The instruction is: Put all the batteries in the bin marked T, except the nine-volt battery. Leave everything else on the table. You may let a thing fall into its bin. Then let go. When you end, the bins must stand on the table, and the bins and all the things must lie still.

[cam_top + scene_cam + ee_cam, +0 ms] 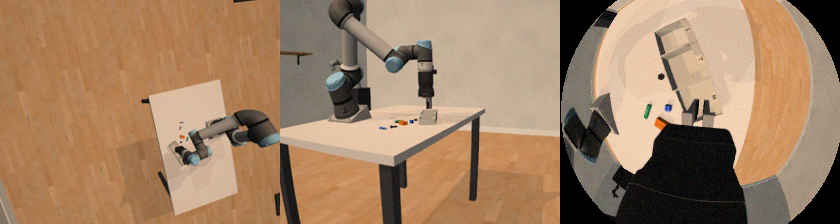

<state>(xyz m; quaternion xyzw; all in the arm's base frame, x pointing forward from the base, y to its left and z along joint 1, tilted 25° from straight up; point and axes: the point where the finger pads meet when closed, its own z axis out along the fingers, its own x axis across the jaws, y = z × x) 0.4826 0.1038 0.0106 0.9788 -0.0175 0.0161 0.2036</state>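
My gripper (429, 107) (701, 105) is partly open, with nothing visible between its fingers. It is above the near compartment of the grey three-part bin (428, 119) (671, 74), whose marks are too small to read surely. A green cylinder (187, 139) (398, 121) (647, 111) lies beside an orange block (182, 136) (403, 122) (661, 123). A small blue piece (180, 142) (411, 121) (668, 108) is between them and the bin. A thin blue cylinder (181, 122) (382, 128) lies farther off. Which are batteries is hard to tell.
A small black screw-like piece (180, 128) (393, 127) lies near the thin blue cylinder. A small black round thing (415, 119) (661, 77) is beside the bin's long wall. The bin stands near the table's edge. The arm's base is on the opposite side.
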